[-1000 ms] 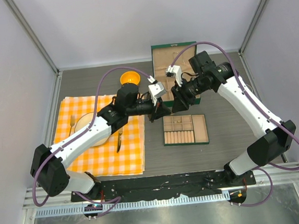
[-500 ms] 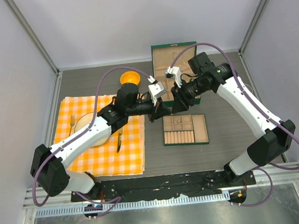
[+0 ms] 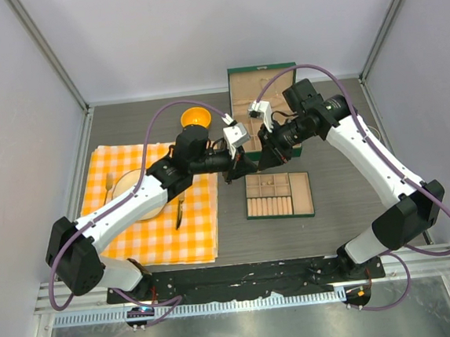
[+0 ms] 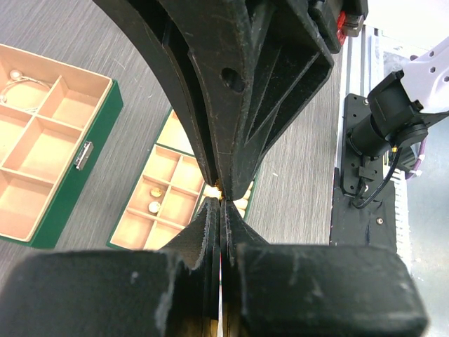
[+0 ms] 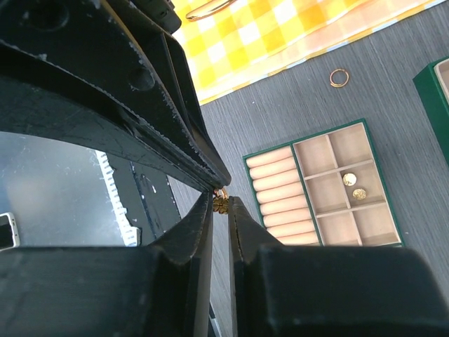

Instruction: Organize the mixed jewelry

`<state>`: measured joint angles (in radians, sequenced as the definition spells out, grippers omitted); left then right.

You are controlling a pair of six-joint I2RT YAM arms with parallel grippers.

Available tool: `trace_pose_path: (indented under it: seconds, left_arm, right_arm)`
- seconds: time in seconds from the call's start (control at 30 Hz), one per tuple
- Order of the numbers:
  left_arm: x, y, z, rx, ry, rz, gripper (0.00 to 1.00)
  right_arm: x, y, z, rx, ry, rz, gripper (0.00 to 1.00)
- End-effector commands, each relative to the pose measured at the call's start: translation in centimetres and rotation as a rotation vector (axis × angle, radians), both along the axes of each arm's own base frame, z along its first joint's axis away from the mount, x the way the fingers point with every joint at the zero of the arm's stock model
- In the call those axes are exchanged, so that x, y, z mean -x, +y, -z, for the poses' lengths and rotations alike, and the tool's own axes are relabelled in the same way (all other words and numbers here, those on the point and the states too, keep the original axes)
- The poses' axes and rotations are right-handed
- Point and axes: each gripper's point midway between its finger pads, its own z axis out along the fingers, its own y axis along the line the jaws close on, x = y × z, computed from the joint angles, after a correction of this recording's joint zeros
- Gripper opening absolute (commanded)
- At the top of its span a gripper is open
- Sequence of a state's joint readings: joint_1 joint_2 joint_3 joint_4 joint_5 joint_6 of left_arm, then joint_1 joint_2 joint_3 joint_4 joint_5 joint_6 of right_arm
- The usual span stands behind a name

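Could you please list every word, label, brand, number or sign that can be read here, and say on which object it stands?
No text can be read in any view.
The green tray, the green box, the checked cloth and the small gold charm show no lettering.
At the arm bases, the small coloured parts are too small to tell.

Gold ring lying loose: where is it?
Right wrist view: the gold ring lies on grey tabletop between the yellow checked cloth and the green compartment tray.
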<state>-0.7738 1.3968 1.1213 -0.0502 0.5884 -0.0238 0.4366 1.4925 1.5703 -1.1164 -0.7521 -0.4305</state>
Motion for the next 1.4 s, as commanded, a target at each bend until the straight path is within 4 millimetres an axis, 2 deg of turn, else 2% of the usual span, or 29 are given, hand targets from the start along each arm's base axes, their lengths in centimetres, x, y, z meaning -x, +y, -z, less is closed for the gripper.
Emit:
trace_pose_path:
  seconds: [0.0,0.07,0.13,0.17,0.37,0.5,0.57,0.67,0.83,0.97,1.07,1.13,1.27,1.37]
  left_arm:
    - [-0.1,-0.6,-1.7,0.060,-0.037,0.014,0.00]
    - [-0.2,-0.5,-1.8,0.060,-0.040,0.010,0.00]
    - [-0.3,-0.4,-1.8,0.060,-0.042,0.002,0.05]
    - [-0.4,-0.3,-1.9,0.058,-0.045,-0.005,0.11]
    - [-0.5,0.7,-2.9,0.071,-0.067,-0.028,0.29]
    - [-0.9,1.4,-3.5,0.073,-0.097,-0.049,0.36]
    - [-0.9,2.1,-2.9,0.048,-0.088,-0.066,0.37]
    - [-1.7,3.2,-2.5,0.019,-0.111,-0.114,0.37]
    - [-3.8,5.3,-1.3,-0.028,-0.115,-0.250,0.37]
    - [-6.0,7.3,-0.6,-0.071,-0.112,-0.372,0.37]
    - [-7.4,8.7,0.1,-0.116,-0.102,-0.456,0.38]
    - [-8.3,9.7,0.3,-0.152,-0.098,-0.515,0.39]
    - [-9.7,11.1,0.1,-0.185,-0.105,-0.604,0.58]
    - [-10.3,11.8,0.0,-0.192,-0.101,-0.633,0.66]
  right_arm:
    - [0.4,0.4,-0.3,-0.021,-0.005,-0.016,0.09]
    - [0.3,0.3,-0.2,-0.015,-0.008,-0.010,0.06]
    - [0.1,-0.1,0.1,0.004,-0.023,0.006,0.03]
    - [-0.1,-0.2,0.1,0.008,-0.033,0.017,0.03]
    - [-1.0,-1.2,0.9,0.069,-0.069,0.078,0.01]
    - [-1.5,-1.4,1.2,0.089,-0.076,0.105,0.01]
    - [-2.2,-1.9,1.6,0.121,-0.084,0.147,0.01]
    - [-3.2,-2.7,2.9,0.177,-0.082,0.218,0.01]
    - [-3.3,-4.0,6.6,0.266,-0.024,0.303,0.01]
    - [-2.2,-4.8,10.4,0.315,0.047,0.365,0.01]
    - [-1.7,-5.7,12.1,0.349,0.049,0.408,0.01]
    - [-1.7,-6.3,12.5,0.361,0.044,0.455,0.01]
    - [-1.5,-7.2,13.6,0.377,0.028,0.518,0.01]
    - [-1.4,-7.6,14.0,0.374,0.027,0.564,0.01]
